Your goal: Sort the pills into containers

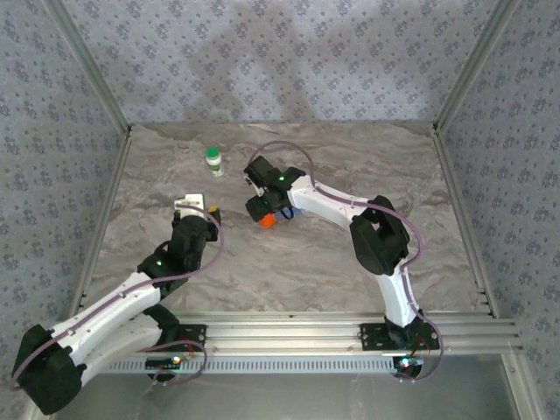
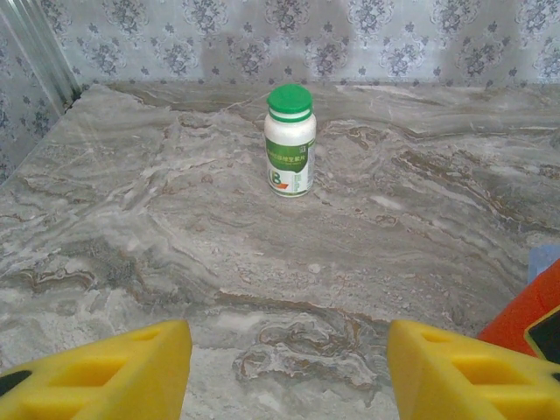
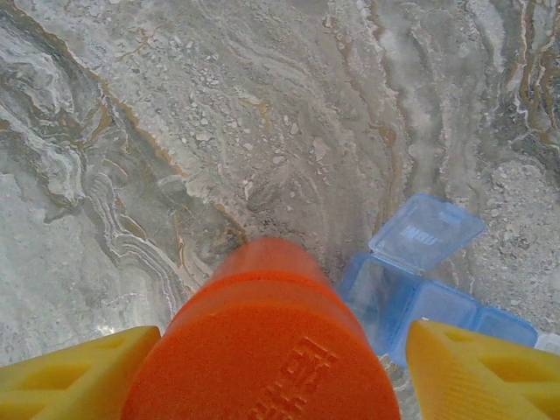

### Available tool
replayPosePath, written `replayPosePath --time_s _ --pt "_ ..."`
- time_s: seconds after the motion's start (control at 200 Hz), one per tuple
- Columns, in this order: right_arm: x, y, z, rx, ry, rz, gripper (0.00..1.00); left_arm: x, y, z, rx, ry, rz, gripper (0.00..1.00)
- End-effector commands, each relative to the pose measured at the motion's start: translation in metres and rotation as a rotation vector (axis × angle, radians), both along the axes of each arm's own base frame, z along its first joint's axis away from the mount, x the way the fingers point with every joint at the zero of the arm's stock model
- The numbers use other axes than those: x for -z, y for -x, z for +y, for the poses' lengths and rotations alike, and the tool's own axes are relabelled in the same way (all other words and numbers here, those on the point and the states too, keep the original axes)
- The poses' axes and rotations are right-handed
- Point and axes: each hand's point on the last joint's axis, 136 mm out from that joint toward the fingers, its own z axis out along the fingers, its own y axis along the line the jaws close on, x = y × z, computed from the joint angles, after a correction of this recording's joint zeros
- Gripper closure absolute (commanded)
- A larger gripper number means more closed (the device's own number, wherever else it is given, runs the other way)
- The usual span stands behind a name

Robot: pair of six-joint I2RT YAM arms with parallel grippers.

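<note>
On the table [image 1: 306, 271], bare out to its walled edges, the translucent blue pill box [image 3: 437, 306] lies mid-table with one lid [image 3: 426, 232] up, the right gripper [image 3: 280, 332] straddles the orange bottle [image 3: 262, 376], grip unclear, and the left gripper [image 2: 289, 350] gapes empty.

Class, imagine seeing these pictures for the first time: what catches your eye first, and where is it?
The bright orange bottle looms between the yellow fingers of the right gripper. Beside it lies the blue pill box, one lid flipped open. Far back on the marbled table a white bottle with a green cap stands upright.
</note>
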Motion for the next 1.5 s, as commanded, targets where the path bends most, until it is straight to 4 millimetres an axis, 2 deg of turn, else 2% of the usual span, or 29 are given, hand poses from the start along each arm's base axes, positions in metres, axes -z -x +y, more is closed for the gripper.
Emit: replayPosePath --time_s 0.0,0.115,0.31,0.475,0.615,0.75,0.85,0.945,1.065,1.149,1.239,1.369,1.494 --pt "-0.007 0.005 0.008 -0.012 -0.026 0.024 0.29 -0.009 -0.001 0.004 -0.019 0.034 -0.043 0.39" --pt "-0.012 0.008 0.010 -0.017 -0.054 0.033 0.40 -0.009 -0.001 0.004 -0.019 0.037 -0.048 0.39" --pt "-0.023 0.010 0.007 -0.001 -0.111 0.039 0.49 -0.009 -0.001 0.001 -0.005 0.043 -0.053 0.38" --pt "-0.052 0.014 0.002 0.013 -0.217 0.042 0.53 -0.011 -0.001 -0.010 0.060 0.069 -0.079 0.37" --pt "-0.084 0.015 -0.020 0.052 -0.310 0.035 0.55 -0.014 -0.003 -0.009 0.054 0.063 -0.102 0.36" --pt "-0.116 0.010 -0.048 0.094 -0.385 -0.032 0.55 -0.015 -0.011 -0.012 0.064 0.049 -0.133 0.27" --pt "-0.130 0.008 -0.073 0.135 -0.407 -0.074 0.54 -0.007 -0.019 -0.016 0.076 0.029 -0.060 0.23" --pt "-0.142 0.008 -0.095 0.171 -0.425 -0.120 0.54 -0.010 -0.024 -0.026 0.110 0.033 -0.049 0.18" --pt "-0.147 0.008 -0.119 0.197 -0.413 -0.149 0.54 -0.011 -0.033 -0.033 0.120 0.067 -0.080 0.03" --pt "-0.150 0.007 -0.134 0.219 -0.430 -0.155 0.54 -0.010 -0.045 -0.046 0.177 0.097 -0.069 0.03" --pt "-0.153 0.005 -0.144 0.234 -0.455 -0.164 0.54 -0.013 -0.058 -0.071 0.276 0.120 -0.082 0.05" --pt "-0.154 0.005 -0.153 0.245 -0.463 -0.181 0.54 -0.021 -0.058 -0.111 0.486 0.122 -0.152 0.05" --pt "-0.158 0.003 -0.160 0.259 -0.472 -0.191 0.54 -0.010 -0.061 -0.128 0.578 0.038 -0.169 0.03"
